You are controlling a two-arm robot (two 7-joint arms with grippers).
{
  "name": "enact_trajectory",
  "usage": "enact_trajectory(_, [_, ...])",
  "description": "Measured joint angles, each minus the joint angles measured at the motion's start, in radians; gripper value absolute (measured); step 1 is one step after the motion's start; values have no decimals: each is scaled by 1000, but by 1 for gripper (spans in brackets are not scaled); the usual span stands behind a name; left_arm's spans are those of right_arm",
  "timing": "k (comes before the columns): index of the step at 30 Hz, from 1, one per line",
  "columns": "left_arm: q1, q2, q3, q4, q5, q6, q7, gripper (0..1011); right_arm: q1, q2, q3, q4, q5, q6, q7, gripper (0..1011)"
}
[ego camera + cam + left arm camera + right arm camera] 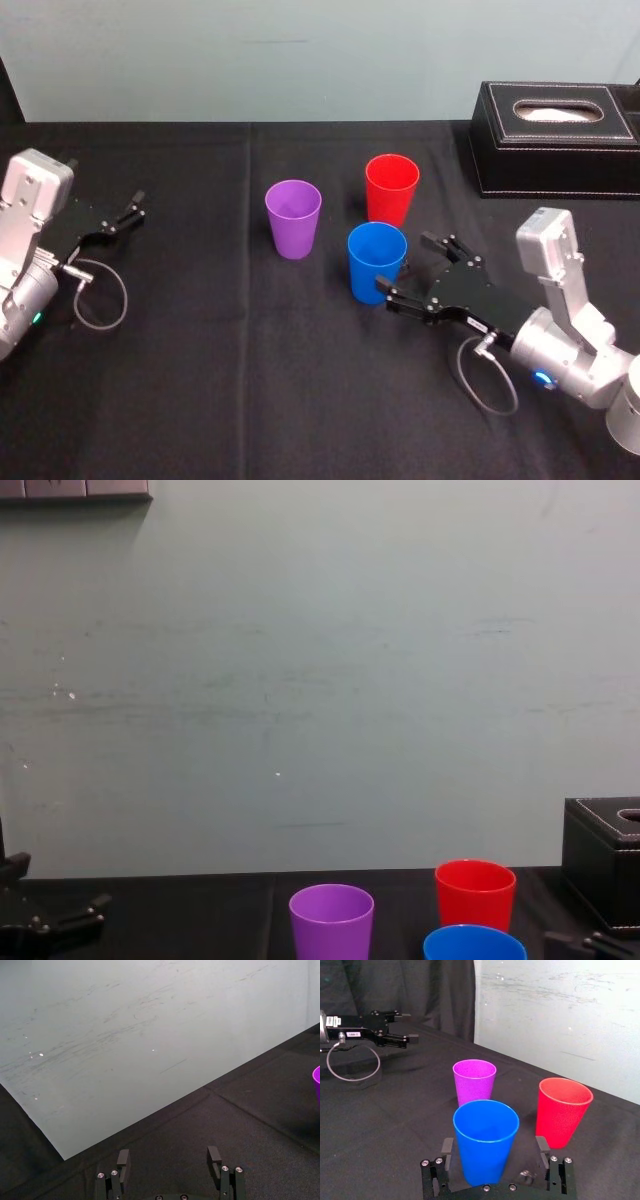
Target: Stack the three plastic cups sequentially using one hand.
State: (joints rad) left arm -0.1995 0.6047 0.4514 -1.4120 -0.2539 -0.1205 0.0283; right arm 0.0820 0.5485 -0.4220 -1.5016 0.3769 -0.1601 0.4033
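Three cups stand upright on the black tablecloth: a purple cup (293,218) to the left, a red cup (391,188) farther back, and a blue cup (376,260) nearest me. My right gripper (408,263) is open at the blue cup's right side. In the right wrist view the blue cup (485,1140) stands between the two fingers (541,1144) with a gap on each side, the purple cup (474,1081) and red cup (563,1110) beyond it. My left gripper (130,212) rests at the far left, open and holding nothing (168,1157).
A black tissue box with white stitching (555,135) sits at the back right, close behind the right arm. A pale wall runs along the table's far edge. Bare black cloth lies between the left gripper and the purple cup.
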Motion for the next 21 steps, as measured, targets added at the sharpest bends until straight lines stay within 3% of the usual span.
enact_trajectory(21, [0,0,0,0,0,0,0,1005,65,-107,-2,76,-45,35,35,1004])
